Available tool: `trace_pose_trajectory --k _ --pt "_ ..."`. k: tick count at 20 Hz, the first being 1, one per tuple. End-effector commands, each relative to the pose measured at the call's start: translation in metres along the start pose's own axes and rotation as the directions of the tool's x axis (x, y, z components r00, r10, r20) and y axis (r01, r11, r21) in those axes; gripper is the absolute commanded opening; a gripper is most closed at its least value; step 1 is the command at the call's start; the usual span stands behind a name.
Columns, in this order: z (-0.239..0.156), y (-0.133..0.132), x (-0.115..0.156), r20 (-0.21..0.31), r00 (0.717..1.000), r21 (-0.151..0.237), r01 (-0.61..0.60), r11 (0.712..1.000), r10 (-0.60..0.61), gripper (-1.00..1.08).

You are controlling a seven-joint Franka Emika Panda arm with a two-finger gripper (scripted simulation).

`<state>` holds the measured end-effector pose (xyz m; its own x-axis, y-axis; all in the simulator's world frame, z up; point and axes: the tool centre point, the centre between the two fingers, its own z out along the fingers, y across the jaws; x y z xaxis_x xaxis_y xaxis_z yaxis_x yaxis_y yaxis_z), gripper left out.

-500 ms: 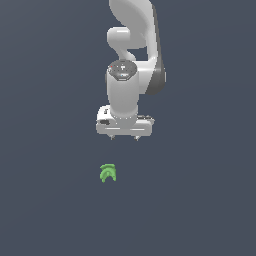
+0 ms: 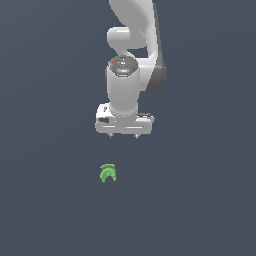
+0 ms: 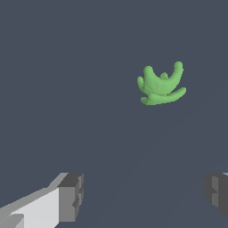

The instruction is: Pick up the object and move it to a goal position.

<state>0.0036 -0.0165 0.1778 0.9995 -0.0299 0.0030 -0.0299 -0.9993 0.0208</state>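
Note:
The object (image 2: pixel 107 173) is a tiny bright green arch-like piece with ridged lobes, lying on the dark grey floor toward the exterior view's lower left of the arm. It also shows in the wrist view (image 3: pixel 161 84). My white gripper (image 2: pixel 124 136) hangs above the floor, apart from the object and a little to the exterior view's right of it. The jaws stand wide apart and hold nothing; both fingertips show in the wrist view with bare floor between them.
A plain dark grey floor (image 2: pixel 50 200) lies all around. The white arm (image 2: pixel 132 60) rises above the gripper.
The gripper has shifted very slightly; the object lies where it was. The jaws stay open.

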Motion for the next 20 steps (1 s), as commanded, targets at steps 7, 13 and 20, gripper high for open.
trace_pose_trajectory --k 7,13,20 --pt "0.002 0.003 0.005 0.001 1.0 -0.002 0.009 1.0 -0.009 1.0" --pt "0.012 0.011 0.021 0.001 0.999 -0.001 0.032 0.999 -0.032 1.0" --pt "0.036 0.028 0.051 0.002 0.997 0.004 0.078 0.997 -0.078 1.0"
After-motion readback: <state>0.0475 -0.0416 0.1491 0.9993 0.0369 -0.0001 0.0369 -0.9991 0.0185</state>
